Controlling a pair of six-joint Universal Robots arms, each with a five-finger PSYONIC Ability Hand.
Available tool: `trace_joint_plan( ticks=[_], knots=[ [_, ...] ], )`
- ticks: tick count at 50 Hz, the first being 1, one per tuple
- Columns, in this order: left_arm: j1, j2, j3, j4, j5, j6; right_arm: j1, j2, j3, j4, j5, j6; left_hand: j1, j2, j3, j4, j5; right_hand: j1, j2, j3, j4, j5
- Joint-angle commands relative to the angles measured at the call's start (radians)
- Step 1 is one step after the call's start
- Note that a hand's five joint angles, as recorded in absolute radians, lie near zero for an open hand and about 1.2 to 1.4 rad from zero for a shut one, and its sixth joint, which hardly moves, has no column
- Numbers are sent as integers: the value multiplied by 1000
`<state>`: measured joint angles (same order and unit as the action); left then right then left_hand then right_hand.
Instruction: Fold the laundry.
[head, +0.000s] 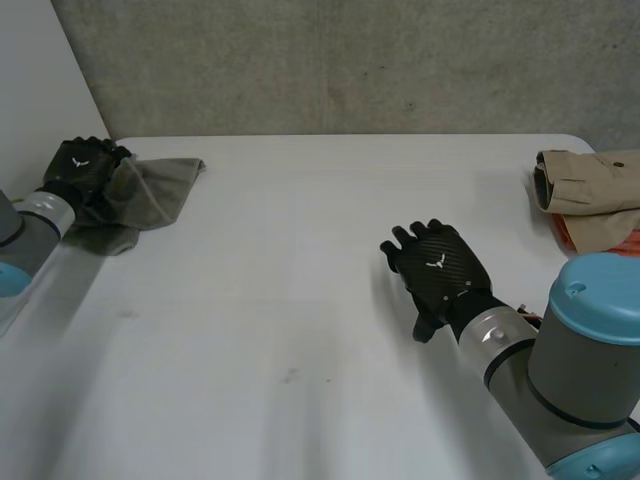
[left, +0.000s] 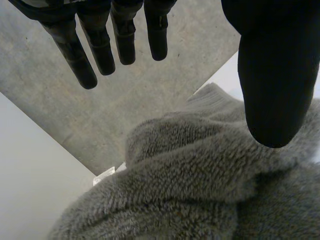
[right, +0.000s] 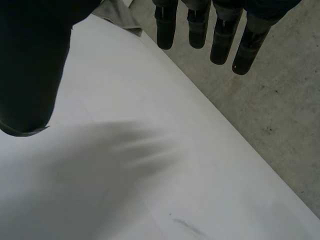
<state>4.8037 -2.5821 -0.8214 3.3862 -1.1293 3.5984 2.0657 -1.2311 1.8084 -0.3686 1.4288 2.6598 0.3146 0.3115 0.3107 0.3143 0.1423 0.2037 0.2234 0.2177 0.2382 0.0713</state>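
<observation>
One towel (head: 150, 190) under left hand (head: 85, 165); tan clothes (head: 590, 185) apart

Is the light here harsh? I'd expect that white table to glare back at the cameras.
Head view: the white table is evenly lit, with no bright hotspot; the right hand has only a faint sheen on its back. Left wrist view: the grey towel darkens only in its folds. Right wrist view: the table looks matte, no glare.

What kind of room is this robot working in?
Probably a robot test lab: a plain white table, a rough grey concrete wall, and a fuzzy grey towel to fold.
</observation>
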Motion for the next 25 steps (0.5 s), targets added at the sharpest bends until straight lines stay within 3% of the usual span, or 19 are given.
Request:
trace_joint_plan(
  ticks=[1,12,13,16,21,25],
  knots=[
    [2,-108,148,-57,-3,-1,-10,-1,6,0,-1,0,122,125,126,122,120,-29,-49,-43,-64,-71],
    [5,-213,265,-61,-17,2,-22,1,2,0,-1,0,456,459,460,456,454,-29,-49,-43,-64,-71],
    [5,-219,271,-61,-20,3,-22,1,2,0,-1,0,692,695,696,692,690,-29,-49,-43,-64,-71],
    [4,-210,259,-61,-32,5,-25,1,-1,0,-1,-1,1081,1084,1085,1081,1078,-29,-49,-43,-64,-71],
    [-48,-56,89,-41,-147,43,-36,-1,-4,0,1,-1,1082,1085,1086,1082,1079,-29,-49,-43,-64,-71],
    [-117,101,-80,-8,-165,13,-47,-1,-9,0,-1,-1,1082,1085,1086,1082,1079,-29,-49,-43,-64,-71]
  ],
)
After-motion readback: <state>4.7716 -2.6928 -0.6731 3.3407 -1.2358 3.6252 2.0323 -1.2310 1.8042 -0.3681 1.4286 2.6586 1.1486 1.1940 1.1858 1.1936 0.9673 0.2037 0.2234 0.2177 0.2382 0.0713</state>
